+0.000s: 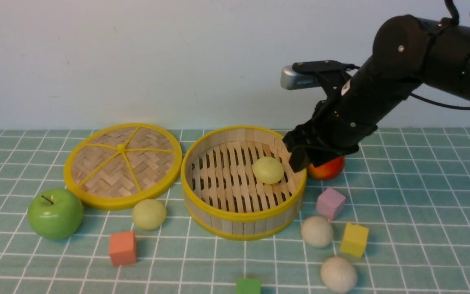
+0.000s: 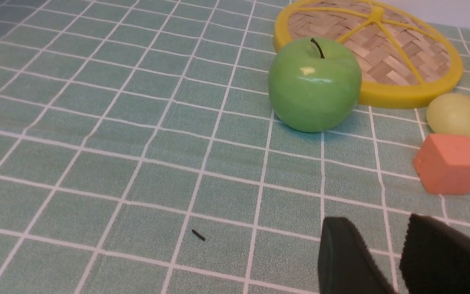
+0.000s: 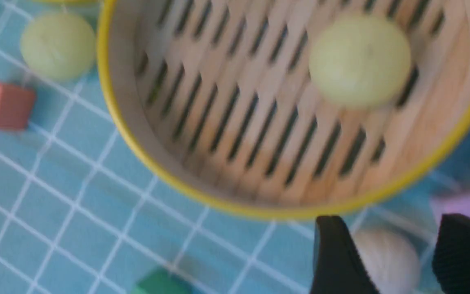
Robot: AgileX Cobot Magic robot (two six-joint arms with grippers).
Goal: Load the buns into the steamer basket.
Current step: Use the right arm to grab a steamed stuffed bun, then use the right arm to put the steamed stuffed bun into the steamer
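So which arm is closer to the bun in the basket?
Right. The right gripper hangs at the steamer basket's rim beside that bun; the left gripper is away beyond the green apple.

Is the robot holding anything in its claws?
No. The right gripper hangs open by the steamer basket, where a yellow-green bun lies loose; the left gripper is empty too.

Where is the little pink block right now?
In the front view, the pink block sits on the robot's right, just beside the steamer basket, in front of the red apple and behind an off-white bun.
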